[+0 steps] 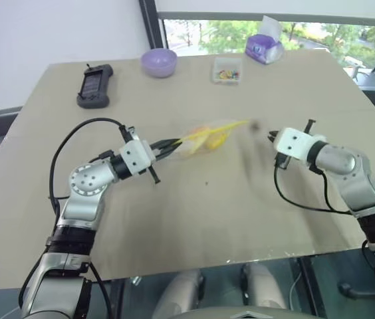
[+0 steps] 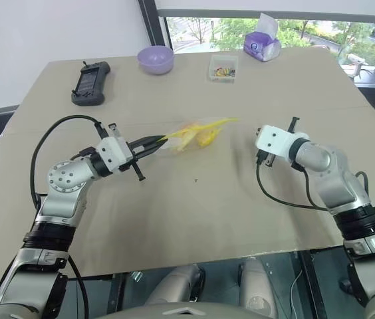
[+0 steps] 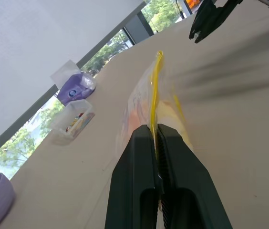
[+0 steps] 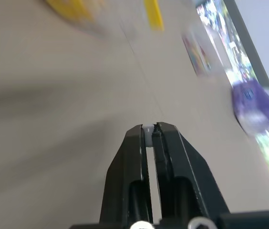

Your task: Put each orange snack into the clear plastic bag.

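Observation:
The clear plastic bag (image 1: 204, 138) hangs stretched just above the table's middle, its yellow zip strip (image 3: 156, 90) running away from my left gripper (image 1: 173, 143). That gripper is shut on the near end of the strip. Yellow-orange shapes, the orange snacks (image 2: 197, 137), show blurred through the plastic inside the bag. My right gripper (image 1: 267, 135) hovers to the right of the bag's far end, apart from it. Its fingertips (image 4: 139, 131) stand almost together with only a thin slit and nothing between them.
Along the far edge of the tan table (image 1: 194, 226) stand a purple bowl (image 1: 159, 62), a small clear box of colourful bits (image 1: 227, 70) and a purple tissue pack (image 1: 264, 46). A black handheld device (image 1: 96, 85) lies at the far left.

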